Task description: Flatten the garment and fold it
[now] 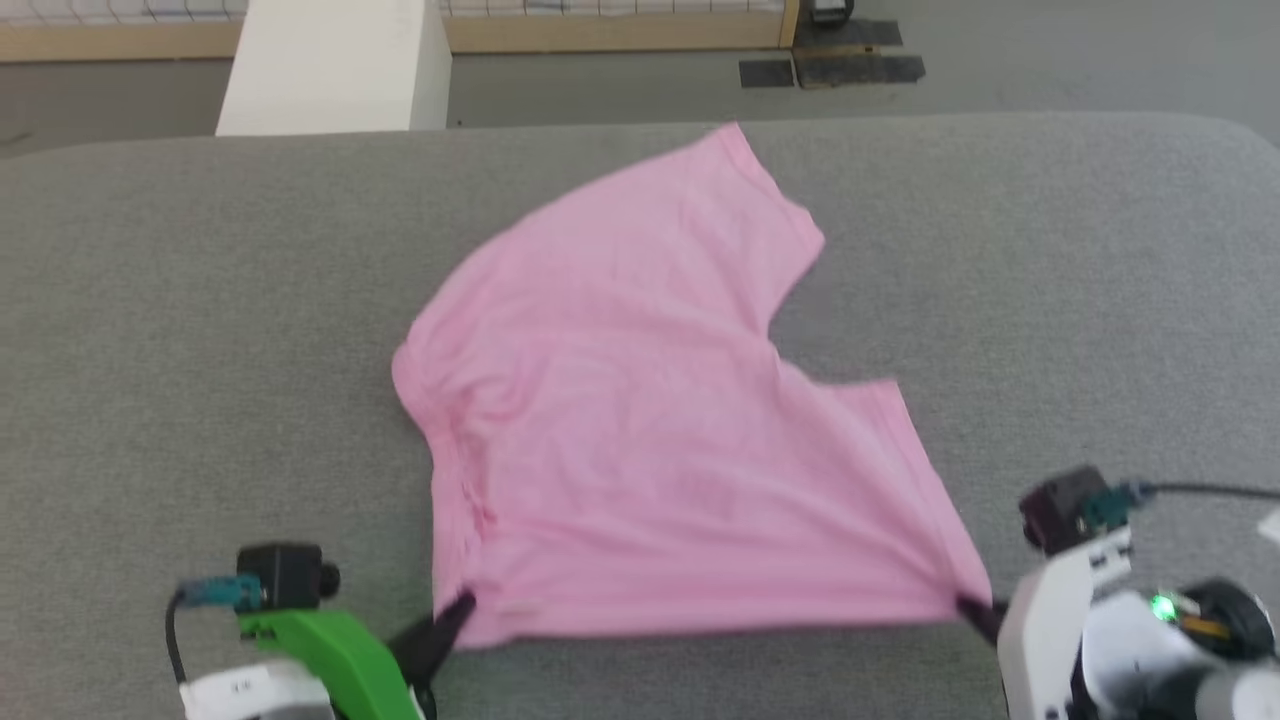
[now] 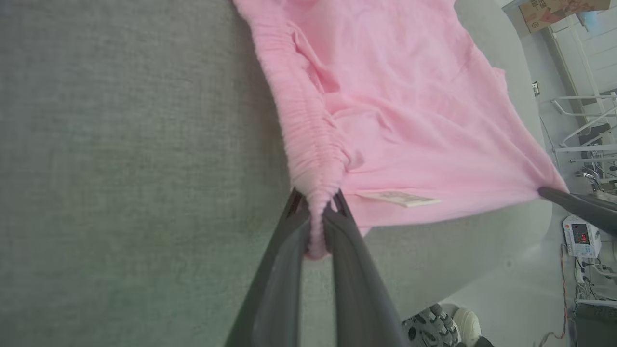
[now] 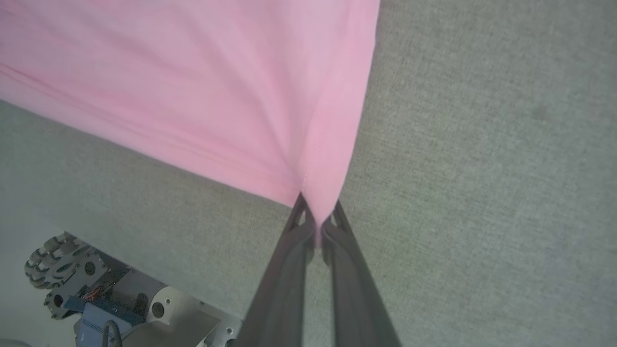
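The garment (image 1: 640,400), light pink shorts, lies spread on the grey cushioned surface (image 1: 150,350), with its near edge pulled taut between both grippers. My left gripper (image 1: 462,606) is shut on the near-left corner, where the gathered waistband (image 2: 308,144) bunches between the fingers (image 2: 289,250). A small white label (image 2: 400,198) shows just beside that grip. My right gripper (image 1: 968,606) is shut on the near-right corner, a leg hem; the fabric (image 3: 217,86) fans out from its closed fingertips (image 3: 315,219). One leg reaches toward the far edge.
The grey surface ends close behind the shorts' far corner, with floor beyond. A white block (image 1: 335,65) stands past the far-left edge. The robot's wheeled base (image 3: 96,299) sits below the near edge. Open grey cloth lies left and right of the shorts.
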Motion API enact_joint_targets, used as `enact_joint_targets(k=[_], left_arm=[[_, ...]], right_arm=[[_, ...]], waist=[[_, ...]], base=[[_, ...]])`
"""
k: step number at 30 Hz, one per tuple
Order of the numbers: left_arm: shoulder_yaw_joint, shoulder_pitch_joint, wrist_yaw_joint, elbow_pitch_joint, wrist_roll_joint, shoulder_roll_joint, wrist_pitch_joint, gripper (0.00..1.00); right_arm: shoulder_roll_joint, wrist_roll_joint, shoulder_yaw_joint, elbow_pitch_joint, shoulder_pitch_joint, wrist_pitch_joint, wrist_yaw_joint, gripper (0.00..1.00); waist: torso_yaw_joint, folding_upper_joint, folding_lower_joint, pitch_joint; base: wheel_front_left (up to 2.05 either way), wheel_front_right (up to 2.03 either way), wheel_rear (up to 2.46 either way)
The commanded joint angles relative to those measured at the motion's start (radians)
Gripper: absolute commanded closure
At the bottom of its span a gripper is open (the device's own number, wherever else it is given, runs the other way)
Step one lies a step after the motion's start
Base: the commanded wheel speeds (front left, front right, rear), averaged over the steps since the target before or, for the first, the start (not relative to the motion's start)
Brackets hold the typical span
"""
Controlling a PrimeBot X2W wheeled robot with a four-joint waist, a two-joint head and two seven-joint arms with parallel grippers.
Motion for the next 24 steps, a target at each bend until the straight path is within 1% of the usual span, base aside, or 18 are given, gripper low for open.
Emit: enact_joint_targets(k=[1, 7, 9, 12, 14, 18, 21, 24], left_arm=[[0.001, 0.039, 0.014, -0.022, -0.013, 0.016, 0.012, 1.0], [-0.021, 0.194, 0.086, -0.151, -0.028, 0.044, 0.085, 1.0], [-0.025, 0.22, 0.097, -0.189, -0.037, 0.048, 0.1, 1.0], [-0.021, 0.234, 0.086, -0.232, -0.045, 0.037, 0.077, 1.0], [-0.021, 0.225, 0.064, -0.249, -0.052, 0.013, 0.044, 1.0], [-0.016, 0.157, 0.021, -0.246, -0.041, -0.029, -0.028, 1.0], [-0.011, 0.077, 0.001, -0.218, -0.011, -0.053, -0.075, 1.0], [-0.008, -0.004, -0.003, -0.183, 0.008, -0.086, -0.113, 1.0]], right_arm=[[0.009, -0.014, -0.016, -0.029, 0.04, 0.025, -0.002, 1.0], [0.072, -0.064, -0.103, -0.181, 0.252, 0.187, -0.002, 1.0], [0.089, -0.07, -0.125, -0.226, 0.293, 0.216, -0.002, 1.0], [0.102, -0.073, -0.136, -0.284, 0.303, 0.216, -0.002, 1.0], [0.101, -0.073, -0.129, -0.31, 0.275, 0.192, -0.002, 1.0], [0.068, -0.08, -0.101, -0.315, 0.162, 0.14, -0.002, 1.0], [0.027, -0.088, -0.072, -0.27, 0.032, 0.091, -0.002, 1.0], [0.0, -0.084, -0.038, -0.198, -0.1, 0.054, -0.002, 1.0]], waist=[[0.009, 0.0, 0.0001, -0.018], [0.021, 0.0, 0.0001, -0.039], [0.026, 0.0, 0.0001, -0.04], [0.033, 0.0, 0.0001, -0.04], [0.038, 0.0, 0.0001, -0.037], [0.053, 0.0, 0.0001, -0.024], [0.069, 0.0, 0.0001, -0.004], [0.085, 0.0, 0.0001, 0.018]], base=[[0.0, 0.0, 0.0], [0.0, 0.0, 0.0], [0.0, 0.0, 0.0], [0.0, 0.0, 0.0], [0.0, 0.0, 0.0], [0.0, 0.0, 0.0], [0.0, 0.0, 0.0], [0.0, 0.0, 0.0]])
